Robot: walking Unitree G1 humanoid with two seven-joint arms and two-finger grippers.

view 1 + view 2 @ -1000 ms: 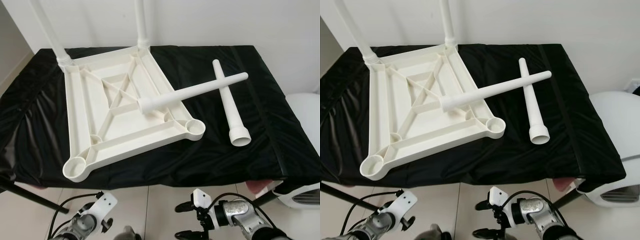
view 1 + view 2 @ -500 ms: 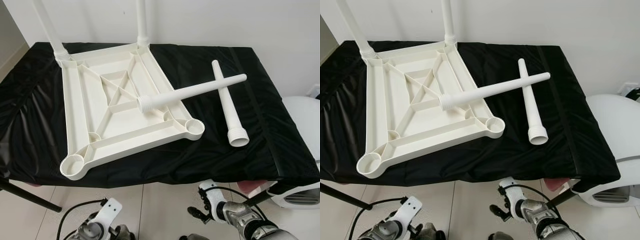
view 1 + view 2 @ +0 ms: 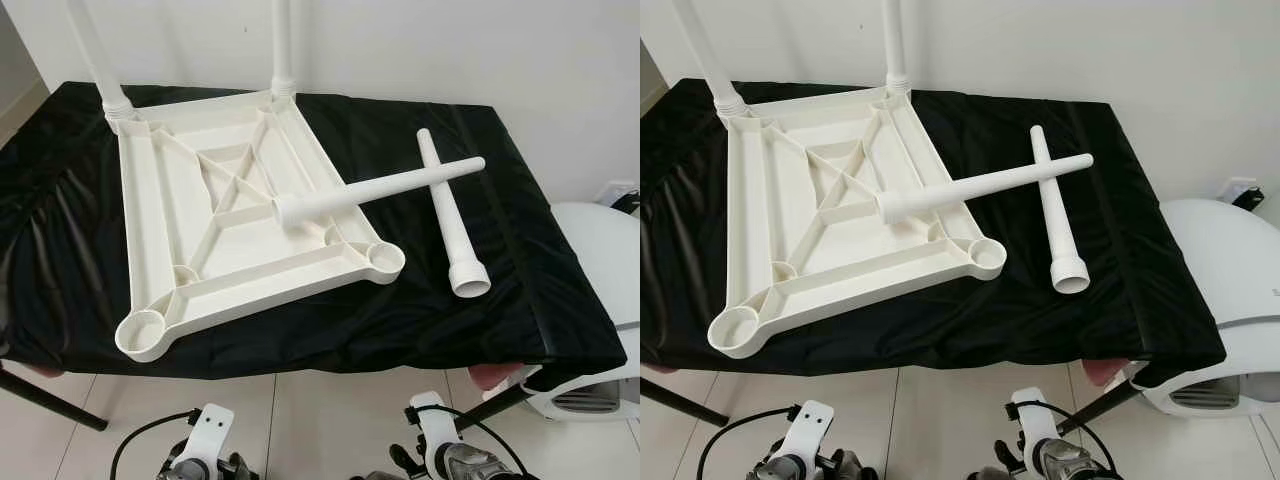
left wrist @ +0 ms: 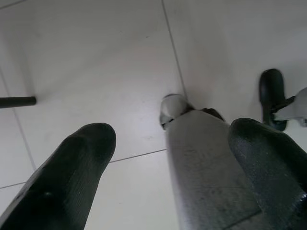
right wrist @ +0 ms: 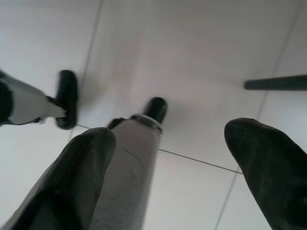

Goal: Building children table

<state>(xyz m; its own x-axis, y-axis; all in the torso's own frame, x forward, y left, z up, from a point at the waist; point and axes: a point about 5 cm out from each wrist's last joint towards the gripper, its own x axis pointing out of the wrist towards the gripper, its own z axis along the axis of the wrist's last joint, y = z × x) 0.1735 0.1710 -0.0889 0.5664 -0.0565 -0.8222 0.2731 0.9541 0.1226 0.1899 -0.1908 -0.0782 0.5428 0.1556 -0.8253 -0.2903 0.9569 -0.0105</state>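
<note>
Both arms hang low over the floor tiles [image 4: 96, 57], left gripper [image 4: 168, 163] and right gripper [image 5: 168, 167] each spread wide on nothing. Up on the black-draped table [image 3: 520, 300], the upturned white tabletop [image 3: 230, 220] carries two upright legs at its far corners. One loose leg [image 3: 375, 190] leans on its rim across another loose leg [image 3: 450, 220] beside it.

Upturned white tabletop [image 3: 200, 220], two legs fitted, two loose legs [image 3: 452, 225] crossed
</note>
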